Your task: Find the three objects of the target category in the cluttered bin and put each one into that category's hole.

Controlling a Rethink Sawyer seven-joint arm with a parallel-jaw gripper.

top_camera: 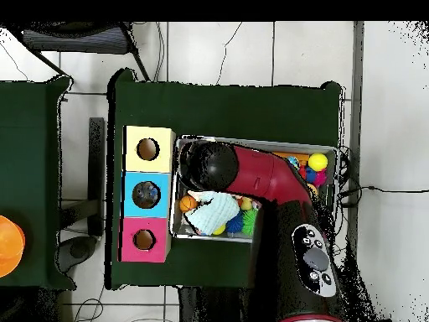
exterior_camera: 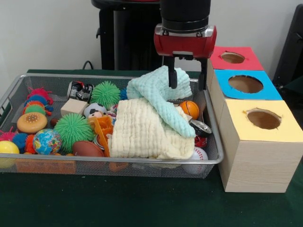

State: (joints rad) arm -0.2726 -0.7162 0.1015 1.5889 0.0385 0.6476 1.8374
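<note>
My gripper (exterior_camera: 185, 78) hangs over the near right part of the bin (exterior_camera: 118, 161), its dark fingers (exterior_camera: 173, 78) open in the air well above the things inside. In the front view one finger passes in front of the mint cloth without touching it, and the other hangs in the air above the bin's near right part, by the boxes. From overhead the arm (top_camera: 276, 180) covers most of the bin (top_camera: 251, 141), with the mint cloth (top_camera: 209, 214) showing just beside the wrist.

The mint cloth drapes over a cream cloth (exterior_camera: 144, 132) that fills the bin's right middle. Just right of them I see a small basketball (exterior_camera: 190, 109), a tin can (exterior_camera: 201, 127) and a baseball (exterior_camera: 198, 155) at the near right corner. Left of the cloths lie two green spiky balls (exterior_camera: 73, 128), a soccer ball (exterior_camera: 94, 109), a toy football (exterior_camera: 87, 149), a globe ball (exterior_camera: 46, 141), a toy burger (exterior_camera: 31, 122), a wooden block (exterior_camera: 73, 107) and a yellow ball (exterior_camera: 8, 147) at the left end.

The bin sits on the green table (exterior_camera: 142, 198). Touching its right side stand three wooden boxes with round holes: yellow top (exterior_camera: 262, 120) nearest the camera, blue (exterior_camera: 246, 85) behind it, red (exterior_camera: 234, 57) farthest.
</note>
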